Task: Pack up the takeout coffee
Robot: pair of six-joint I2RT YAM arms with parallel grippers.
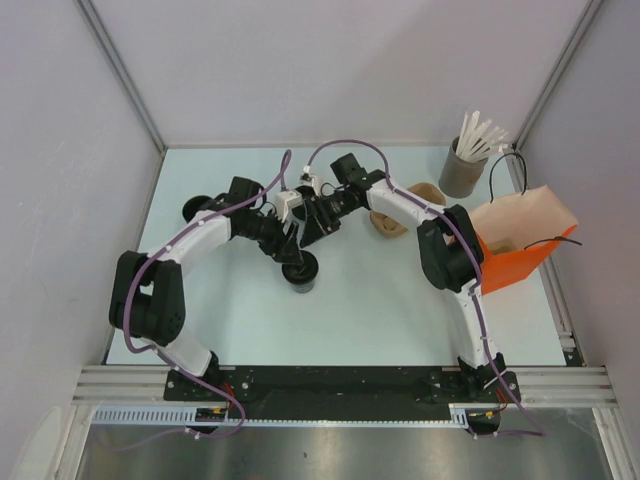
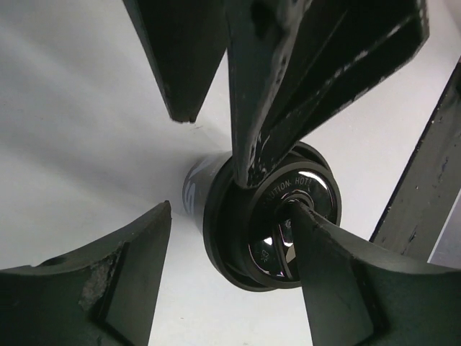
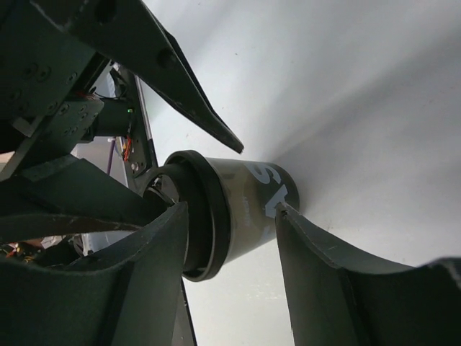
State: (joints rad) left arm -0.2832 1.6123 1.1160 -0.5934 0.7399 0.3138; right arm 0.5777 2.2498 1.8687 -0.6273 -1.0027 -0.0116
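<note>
- On the round black lid (image 2: pixel 306 189), in the left wrist view, we read raised letters along the rim: "…UTION HOT". The start of the first word was covered.
- On the dark wall of the takeout coffee cup (image 3: pixel 248 216), in the right wrist view, we made out a large white "S". The white mark beside it was cut off and we could not read it.
- In the left wrist view, the cup wall showed part of a white curved letter, too partial to name.
- From the top camera, we could read nothing.
</note>
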